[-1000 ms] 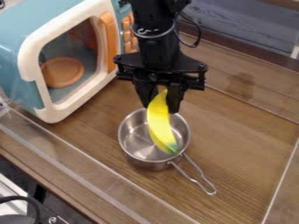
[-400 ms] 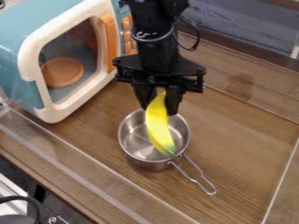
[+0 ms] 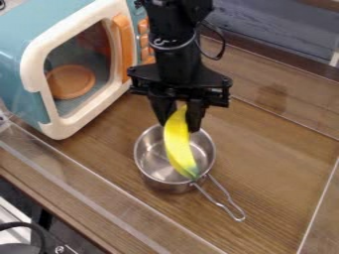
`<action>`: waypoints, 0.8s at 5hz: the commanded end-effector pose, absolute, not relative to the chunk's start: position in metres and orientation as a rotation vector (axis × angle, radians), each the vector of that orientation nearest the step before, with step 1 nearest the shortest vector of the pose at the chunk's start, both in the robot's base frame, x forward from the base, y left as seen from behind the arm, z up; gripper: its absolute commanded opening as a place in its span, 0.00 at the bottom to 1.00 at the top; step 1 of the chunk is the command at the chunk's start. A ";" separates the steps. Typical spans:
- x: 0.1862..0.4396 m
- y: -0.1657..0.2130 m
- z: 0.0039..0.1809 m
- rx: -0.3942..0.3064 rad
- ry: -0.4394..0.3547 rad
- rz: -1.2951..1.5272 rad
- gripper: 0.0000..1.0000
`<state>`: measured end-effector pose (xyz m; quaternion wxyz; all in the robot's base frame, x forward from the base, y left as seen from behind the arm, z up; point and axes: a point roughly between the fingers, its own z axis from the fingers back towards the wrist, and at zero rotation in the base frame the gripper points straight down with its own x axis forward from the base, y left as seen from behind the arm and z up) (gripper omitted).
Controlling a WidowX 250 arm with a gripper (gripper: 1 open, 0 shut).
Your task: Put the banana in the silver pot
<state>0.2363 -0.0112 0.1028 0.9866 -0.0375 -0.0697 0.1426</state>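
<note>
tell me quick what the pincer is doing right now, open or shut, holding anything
Pincer: shut on the small yellow plastic toy banana, which hangs down into the shiny round silver metal pot.

Even daylight, soft low-resolution blur

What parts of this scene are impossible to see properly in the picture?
All in the single camera view:
- Top end of the banana: hidden between the fingers of the gripper.
- Whether its lower tip touches the floor of the silver pot: unclear from this angle.
- The robot arm's upper part: cut off by the top edge.
</note>
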 end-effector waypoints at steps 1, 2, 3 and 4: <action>0.238 -0.012 0.111 -0.074 -0.180 0.275 0.00; 0.238 -0.012 0.111 -0.071 -0.180 0.272 0.00; 0.237 -0.013 0.110 -0.068 -0.180 0.269 0.00; 0.237 -0.013 0.110 -0.064 -0.179 0.266 0.00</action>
